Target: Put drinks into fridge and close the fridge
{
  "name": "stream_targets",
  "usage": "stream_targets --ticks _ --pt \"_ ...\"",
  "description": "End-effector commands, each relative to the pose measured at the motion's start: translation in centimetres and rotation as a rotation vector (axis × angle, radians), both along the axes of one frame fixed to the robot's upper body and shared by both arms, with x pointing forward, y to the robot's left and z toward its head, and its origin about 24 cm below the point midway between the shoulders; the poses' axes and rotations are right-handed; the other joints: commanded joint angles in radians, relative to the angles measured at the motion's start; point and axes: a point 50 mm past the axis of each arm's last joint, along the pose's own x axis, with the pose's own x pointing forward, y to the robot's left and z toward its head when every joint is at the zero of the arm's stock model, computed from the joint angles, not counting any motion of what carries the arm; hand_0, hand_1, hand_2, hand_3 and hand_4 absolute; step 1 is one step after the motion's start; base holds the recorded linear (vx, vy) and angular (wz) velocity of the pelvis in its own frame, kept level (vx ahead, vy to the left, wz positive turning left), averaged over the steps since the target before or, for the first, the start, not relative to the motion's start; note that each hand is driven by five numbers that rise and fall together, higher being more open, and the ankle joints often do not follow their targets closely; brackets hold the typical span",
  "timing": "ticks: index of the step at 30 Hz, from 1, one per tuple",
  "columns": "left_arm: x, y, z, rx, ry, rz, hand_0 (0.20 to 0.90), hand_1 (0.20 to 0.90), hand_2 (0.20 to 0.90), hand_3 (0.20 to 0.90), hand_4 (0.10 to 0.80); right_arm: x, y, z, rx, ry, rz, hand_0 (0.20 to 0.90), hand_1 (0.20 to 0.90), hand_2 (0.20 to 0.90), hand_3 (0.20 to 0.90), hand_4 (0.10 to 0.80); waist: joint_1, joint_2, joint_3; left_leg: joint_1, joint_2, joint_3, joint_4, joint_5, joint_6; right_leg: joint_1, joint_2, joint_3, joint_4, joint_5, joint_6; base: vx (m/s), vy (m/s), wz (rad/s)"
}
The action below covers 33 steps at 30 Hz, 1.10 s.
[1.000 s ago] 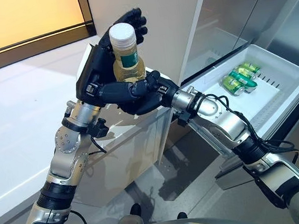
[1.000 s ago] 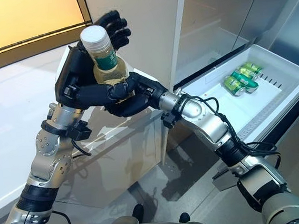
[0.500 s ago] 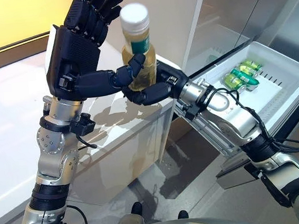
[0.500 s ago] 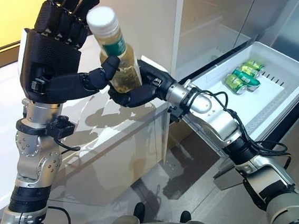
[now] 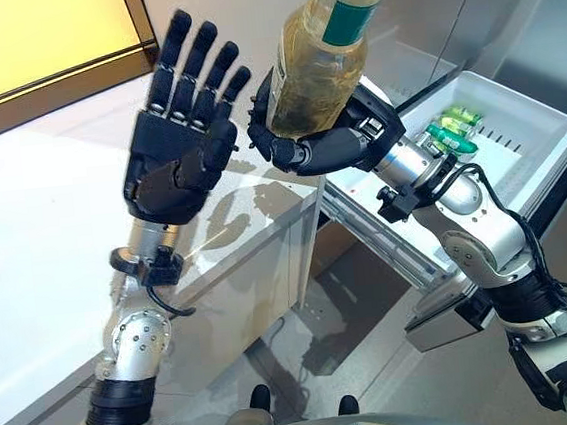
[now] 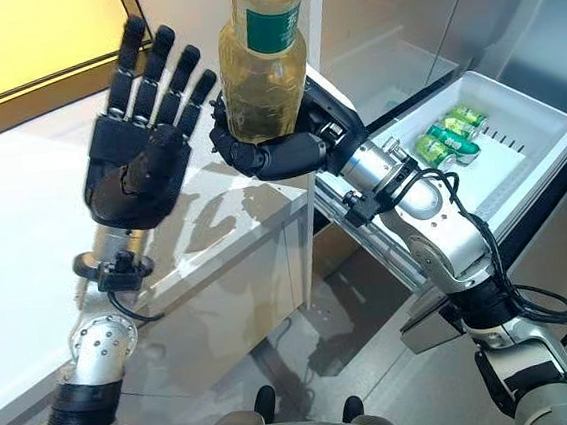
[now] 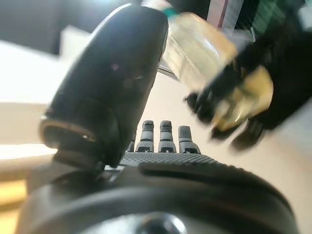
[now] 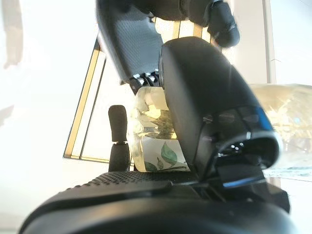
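Amber liquid fills the drink bottle (image 5: 321, 63), which the right hand (image 5: 319, 146) holds upright and high, fingers and thumb curled round its lower body; the bottle's green label sits near the neck and its top runs past the upper edge of the eye views. Beside it, just apart, the left hand (image 5: 178, 140) is raised with its palm spread and fingers straight, holding nothing. Below both hands lies the white counter (image 5: 36, 246); to the right the fridge drawer (image 5: 548, 142) stands pulled out, white inside, with green cans (image 5: 445, 129) lying on their sides in it; grey fridge doors (image 6: 414, 4) rise behind the drawer.
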Motion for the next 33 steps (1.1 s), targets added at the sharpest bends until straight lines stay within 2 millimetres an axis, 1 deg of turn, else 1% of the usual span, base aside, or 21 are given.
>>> stream_targets --ticks 1,2,3,6,9,10,13,17,21,22,23,27,29,30,31,33 --pt "-2.0 -4.6 0.0 -0.103 -0.045 -0.472 0.900 0.900 0.900 0.900 0.800 -3.2 -1.8 8.1 0.275 -0.409 0.005 0.300 0.300 0.300 0.200 0.100 -0.020 0.013 -0.132 0.040 -0.071 0.035 0.001 -0.142 0.053 0.008 0.033 -0.007 0.014 -0.028 0.005 -0.029 -0.004 -0.05" --pt "-2.5 -5.8 -0.9 -0.124 0.013 -0.578 0.900 0.900 0.900 0.900 0.800 -3.2 -2.1 8.4 0.275 -0.417 -0.010 0.300 0.300 0.300 0.200 0.100 -0.027 0.012 -0.129 0.042 -0.071 0.040 0.001 -0.145 0.053 0.007 0.033 -0.004 0.015 -0.027 0.005 0.000 0.000 0.00" --pt "-2.9 -6.5 -1.5 -0.147 0.045 -0.645 0.900 0.900 0.900 0.900 0.800 -3.1 -2.4 8.6 0.274 -0.418 -0.014 0.300 0.300 0.300 0.200 0.100 -0.031 0.011 -0.129 0.043 -0.071 0.042 0.001 -0.146 0.054 0.007 0.034 -0.002 0.014 -0.026 0.005 0.000 0.000 0.00" --pt "-4.2 -7.7 -3.0 -0.284 0.180 -0.849 0.900 0.900 0.900 0.900 0.800 -2.9 -2.9 9.1 0.272 -0.421 -0.032 0.300 0.300 0.300 0.200 0.100 -0.042 0.010 -0.127 0.045 -0.071 0.051 0.001 -0.150 0.054 0.004 0.033 0.004 0.016 -0.026 0.008 -0.005 0.002 -0.02" --pt "-5.1 -8.4 -4.1 -0.283 0.269 -0.944 0.900 0.900 0.900 0.900 0.800 -2.7 -3.3 9.3 0.266 -0.425 -0.048 0.300 0.300 0.300 0.200 0.100 -0.049 0.009 -0.123 0.046 -0.069 0.057 0.001 -0.150 0.055 0.003 0.033 0.006 0.016 -0.025 0.007 -0.011 0.004 -0.03" --pt "-5.2 -8.5 -4.2 -0.283 0.273 -0.952 0.900 0.900 0.900 0.900 0.800 -2.7 -3.4 9.3 0.265 -0.425 -0.048 0.300 0.300 0.300 0.200 0.100 -0.049 0.009 -0.123 0.046 -0.069 0.057 0.001 -0.150 0.055 0.002 0.033 0.007 0.016 -0.025 0.007 -0.015 0.004 -0.03" --pt "-6.3 -8.9 -5.2 -0.340 0.370 -1.048 0.900 0.900 0.900 0.900 0.800 -2.8 -4.0 9.3 0.260 -0.426 -0.060 0.300 0.300 0.300 0.200 0.100 -0.056 0.009 -0.119 0.045 -0.067 0.065 0.001 -0.154 0.055 0.000 0.034 0.011 0.016 -0.025 0.009 -0.020 0.008 -0.04" --pt "-6.4 -8.6 -6.3 -0.361 0.482 -1.031 0.900 0.900 0.900 0.900 0.800 -2.9 -4.5 9.2 0.258 -0.419 -0.071 0.300 0.300 0.300 0.200 0.100 -0.058 0.006 -0.118 0.041 -0.065 0.072 0.001 -0.154 0.055 -0.004 0.036 0.014 0.014 -0.023 0.009 -0.016 0.002 -0.05" --pt "-6.7 -8.0 -8.4 -0.342 0.602 -0.972 0.900 0.900 0.900 0.900 0.800 -3.0 -5.1 9.0 0.247 -0.386 -0.065 0.300 0.300 0.300 0.200 0.100 -0.058 0.005 -0.117 0.035 -0.062 0.079 0.001 -0.151 0.053 -0.008 0.036 0.013 0.013 -0.022 0.010 -0.014 0.007 -0.05" --pt "-6.7 -7.7 -9.2 -0.329 0.639 -0.945 0.900 0.900 0.900 0.900 0.800 -3.1 -5.3 8.9 0.242 -0.372 -0.059 0.300 0.300 0.300 0.200 0.100 -0.058 0.003 -0.117 0.033 -0.062 0.081 0.001 -0.151 0.053 -0.009 0.037 0.013 0.011 -0.022 0.010 0.000 0.000 0.00" --pt "-6.8 -7.7 -9.5 -0.324 0.653 -0.935 0.900 0.900 0.900 0.900 0.800 -3.1 -5.4 8.9 0.240 -0.367 -0.056 0.300 0.300 0.300 0.200 0.100 -0.058 0.003 -0.117 0.033 -0.062 0.082 0.001 -0.150 0.053 -0.009 0.037 0.013 0.011 -0.022 0.010 0.000 0.000 0.00" --pt "-8.0 -6.4 -12.8 -0.273 0.779 -0.860 0.900 0.900 0.900 0.900 0.800 -3.4 -6.3 8.3 0.212 -0.287 -0.017 0.300 0.300 0.300 0.200 0.100 -0.060 0.001 -0.120 0.021 -0.062 0.088 0.001 -0.144 0.050 -0.018 0.038 0.013 0.008 -0.019 0.012 -0.015 0.021 -0.04" --pt "-8.4 -5.9 -14.1 -0.265 0.821 -0.824 0.900 0.900 0.900 0.900 0.800 -3.6 -6.6 8.0 0.189 -0.254 -0.011 0.300 0.300 0.300 0.200 0.100 -0.063 0.001 -0.120 0.026 -0.060 0.092 0.001 -0.155 0.050 -0.015 0.039 0.013 0.009 -0.027 0.015 0.018 0.026 -0.07" --pt "-8.5 -5.8 -14.4 -0.264 0.825 -0.821 0.900 0.900 0.900 0.900 0.800 -3.6 -6.6 7.9 0.187 -0.252 -0.010 0.300 0.300 0.300 0.200 0.100 -0.063 0.001 -0.120 0.026 -0.060 0.093 0.001 -0.154 0.050 -0.016 0.039 0.014 0.009 -0.027 0.015 0.018 0.032 -0.07" --pt "-8.8 -5.3 -15.4 -0.250 0.858 -0.792 0.900 0.900 0.900 0.900 0.800 -3.7 -6.8 7.6 0.169 -0.221 -0.001 0.300 0.300 0.300 0.200 0.100 -0.066 0.000 -0.121 0.024 -0.060 0.097 0.001 -0.154 0.051 -0.019 0.039 0.017 0.010 -0.026 0.014 -0.014 0.030 -0.05" --pt "-9.4 -5.0 -16.6 -0.237 0.901 -0.765 0.900 0.900 0.900 0.900 0.800 -3.8 -7.1 7.4 0.155 -0.193 0.001 0.300 0.300 0.300 0.200 0.100 -0.070 -0.001 -0.122 0.022 -0.062 0.098 0.001 -0.154 0.053 -0.023 0.040 0.023 0.012 -0.026 0.014 -0.008 0.018 -0.02"
